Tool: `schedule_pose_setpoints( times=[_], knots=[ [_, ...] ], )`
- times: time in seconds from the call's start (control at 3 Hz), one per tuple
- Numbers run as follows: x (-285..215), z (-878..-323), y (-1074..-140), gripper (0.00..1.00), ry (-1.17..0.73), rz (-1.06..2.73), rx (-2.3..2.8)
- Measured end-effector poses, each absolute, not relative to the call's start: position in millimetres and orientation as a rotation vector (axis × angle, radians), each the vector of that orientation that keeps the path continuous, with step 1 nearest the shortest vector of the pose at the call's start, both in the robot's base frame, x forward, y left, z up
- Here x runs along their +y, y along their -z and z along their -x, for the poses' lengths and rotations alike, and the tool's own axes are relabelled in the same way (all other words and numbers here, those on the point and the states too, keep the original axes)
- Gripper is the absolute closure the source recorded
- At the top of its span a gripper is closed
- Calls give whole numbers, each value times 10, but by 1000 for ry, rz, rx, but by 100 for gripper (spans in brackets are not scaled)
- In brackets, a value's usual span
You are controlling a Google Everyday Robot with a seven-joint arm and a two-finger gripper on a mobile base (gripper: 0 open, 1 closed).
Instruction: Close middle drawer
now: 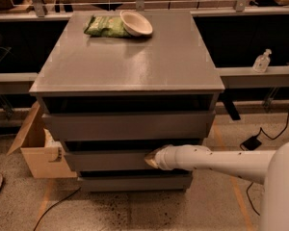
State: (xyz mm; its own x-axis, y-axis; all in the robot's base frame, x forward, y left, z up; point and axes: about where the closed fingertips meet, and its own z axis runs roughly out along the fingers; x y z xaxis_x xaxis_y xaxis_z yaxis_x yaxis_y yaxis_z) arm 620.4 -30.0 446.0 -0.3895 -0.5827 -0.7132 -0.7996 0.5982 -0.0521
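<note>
The grey cabinet (127,61) has three drawer fronts. The middle drawer (103,160) is a flat grey handle-less front, second from the top, standing out only a little from the cabinet. My gripper (150,159) is at the end of the white arm that comes in from the lower right, and its tip is against the middle drawer's front, right of centre. The uppermost drawer front (127,125) is above it and the lowest drawer front (135,182) is below it.
A white bowl (136,23) and a green bag (106,27) lie on the cabinet top at the back. An open cardboard box (36,150) stands on the floor to the left. Cables (260,134) lie on the floor to the right. A bottle (261,61) stands on a shelf at right.
</note>
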Motion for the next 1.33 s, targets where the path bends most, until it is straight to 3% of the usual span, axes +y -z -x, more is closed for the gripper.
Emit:
schedule_pose_setpoints(
  times=[1.0, 1.33],
  knots=[
    [-302, -6192, -4459, 100, -392, 1088, 2116],
    [-587, -5921, -4376, 100, -394, 1024, 2200]
  ],
)
